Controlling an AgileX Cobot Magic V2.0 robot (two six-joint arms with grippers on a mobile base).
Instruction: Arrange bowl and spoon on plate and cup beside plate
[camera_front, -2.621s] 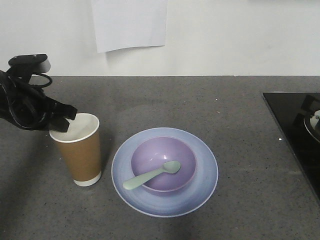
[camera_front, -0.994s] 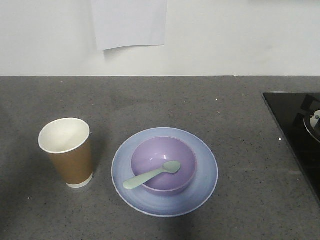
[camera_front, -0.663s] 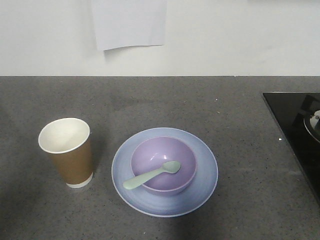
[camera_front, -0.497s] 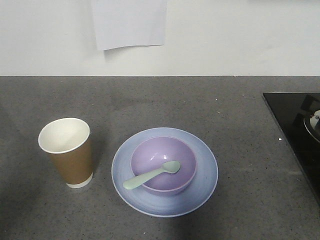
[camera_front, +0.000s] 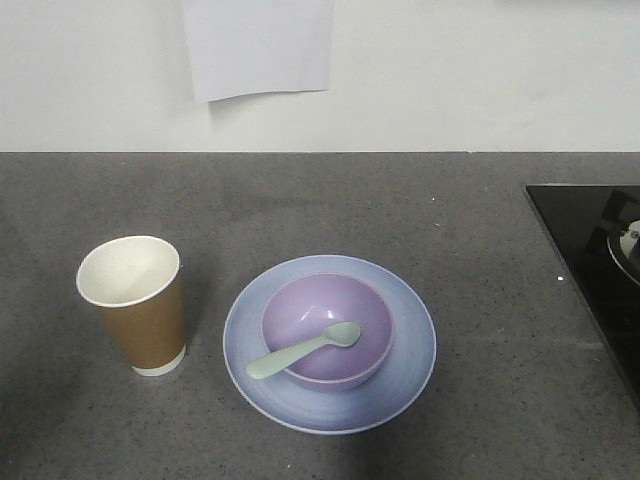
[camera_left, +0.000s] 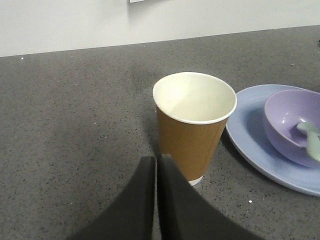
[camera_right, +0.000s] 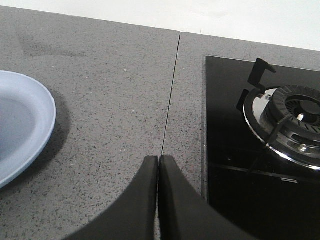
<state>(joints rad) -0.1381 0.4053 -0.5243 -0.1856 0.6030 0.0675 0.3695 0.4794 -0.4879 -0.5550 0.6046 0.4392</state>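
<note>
The pale blue plate (camera_front: 405, 375) lies on the grey counter with the lavender bowl (camera_front: 300, 320) standing on it. A mint-green spoon (camera_front: 300, 352) rests across the bowl, scoop inside and handle over the near-left rim. Left of the plate the brown paper cup (camera_front: 140, 310) stands upright, apart from it. In the left wrist view the cup (camera_left: 192, 135) is just beyond my left gripper (camera_left: 156, 158), which is shut on nothing; the plate (camera_left: 250, 145), bowl (camera_left: 287, 120) and spoon (camera_left: 311, 137) sit at the right. My right gripper (camera_right: 158, 158) is shut and empty, right of the plate (camera_right: 30, 125).
A black glass hob (camera_front: 595, 260) with a gas burner (camera_right: 292, 117) occupies the counter's right side. A seam (camera_right: 171, 85) runs through the counter left of the hob. A white wall with a sheet of paper (camera_front: 258, 45) backs the counter.
The left arm, which stood at the cup's rim 2.6 s ago, has left the front view. The cup now stands a little further left, free. Nothing has moved in the last second.
</note>
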